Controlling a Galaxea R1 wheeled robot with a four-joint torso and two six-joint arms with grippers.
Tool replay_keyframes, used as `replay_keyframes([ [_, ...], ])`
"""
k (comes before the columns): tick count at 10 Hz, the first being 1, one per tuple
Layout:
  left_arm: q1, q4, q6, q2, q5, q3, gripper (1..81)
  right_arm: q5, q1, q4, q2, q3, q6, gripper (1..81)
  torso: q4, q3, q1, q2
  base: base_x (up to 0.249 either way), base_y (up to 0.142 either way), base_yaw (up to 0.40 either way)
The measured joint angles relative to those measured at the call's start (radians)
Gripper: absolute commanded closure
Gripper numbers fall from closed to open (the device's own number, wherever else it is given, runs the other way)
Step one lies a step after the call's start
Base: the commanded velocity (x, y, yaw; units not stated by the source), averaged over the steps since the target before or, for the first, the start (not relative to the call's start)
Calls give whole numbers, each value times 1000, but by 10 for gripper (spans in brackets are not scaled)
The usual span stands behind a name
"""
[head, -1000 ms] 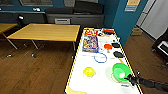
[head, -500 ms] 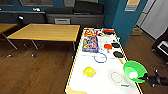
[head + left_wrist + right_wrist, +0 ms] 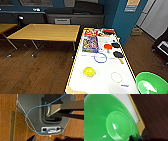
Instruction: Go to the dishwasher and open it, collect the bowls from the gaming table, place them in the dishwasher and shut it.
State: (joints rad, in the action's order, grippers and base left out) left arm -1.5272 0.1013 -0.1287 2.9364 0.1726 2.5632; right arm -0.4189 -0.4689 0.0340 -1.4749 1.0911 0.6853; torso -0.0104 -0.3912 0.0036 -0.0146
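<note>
The larger bright green bowl (image 3: 152, 83) hangs at the near right corner of the white-topped gaming table (image 3: 105, 80), its rim reaching past the table's yellow edge. In the right wrist view the green bowl (image 3: 102, 119) shows large, and my right gripper (image 3: 134, 138) is shut on its rim above the table (image 3: 125, 101) corner. The smaller pale yellow-green bowl (image 3: 89, 72) stands on the table, left of centre. The dishwasher is out of view. The left wrist view looks down on my own grey base (image 3: 32, 109) and the wooden floor.
Board-game boxes (image 3: 90, 43), a red paddle (image 3: 108, 46), a black paddle (image 3: 118, 54) and a blue ring (image 3: 100, 58) lie farther along the table. A yellow-topped table (image 3: 47, 32) stands to the left, a teal pillar (image 3: 120, 22) behind. Wooden floor lies on both sides.
The green bowl has moved right and nearer to me, from the table top to beyond its near right corner. The small bowl has not moved.
</note>
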Motion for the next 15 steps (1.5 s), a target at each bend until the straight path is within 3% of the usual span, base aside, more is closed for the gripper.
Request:
replay_keyframes([
  [1, 0, 0, 0, -21, 0, -42, 10, -11, -49, 21, 66, -54, -96, 811, 0, 0, 0, 0, 0, 0, 0],
  [3, 2, 0, 0, -88, 0, -184, 10, 18, -191, 144, 173, -116, -322, 811, 0, 0, 0, 0, 0, 0, 0],
  [5, 21, 0, 0, -188, 4, -366, 10, 97, -375, 224, 222, -139, -463, 811, 0, 0, 0, 0, 0, 0, 0],
  [7, 39, 0, 0, -331, 13, -531, 10, 219, -561, 267, 195, -138, -550, 811, 0, 0, 0, 0, 0, 0, 0],
  [9, 41, 0, 0, -491, 40, -664, 10, 341, -724, 291, 87, -52, -615, 811, 0, 0, 0, 0, 0, 0, 0],
  [11, 42, -1, -6, -626, 80, -772, 10, 457, -819, 310, -79, 51, -660, 811, 0, 0, 0, 0, 0, 0, 0],
  [13, 49, -4, -36, -782, 122, -910, 10, 561, -938, 317, -217, 127, -691, 811, 0, 0, 0, 0, 0, 0, 0],
  [15, 91, -4, -85, -911, 143, -1071, 10, 667, -1014, 321, -317, 157, -712, 811, 0, 0, 0, 0, 0, 0, 0],
])
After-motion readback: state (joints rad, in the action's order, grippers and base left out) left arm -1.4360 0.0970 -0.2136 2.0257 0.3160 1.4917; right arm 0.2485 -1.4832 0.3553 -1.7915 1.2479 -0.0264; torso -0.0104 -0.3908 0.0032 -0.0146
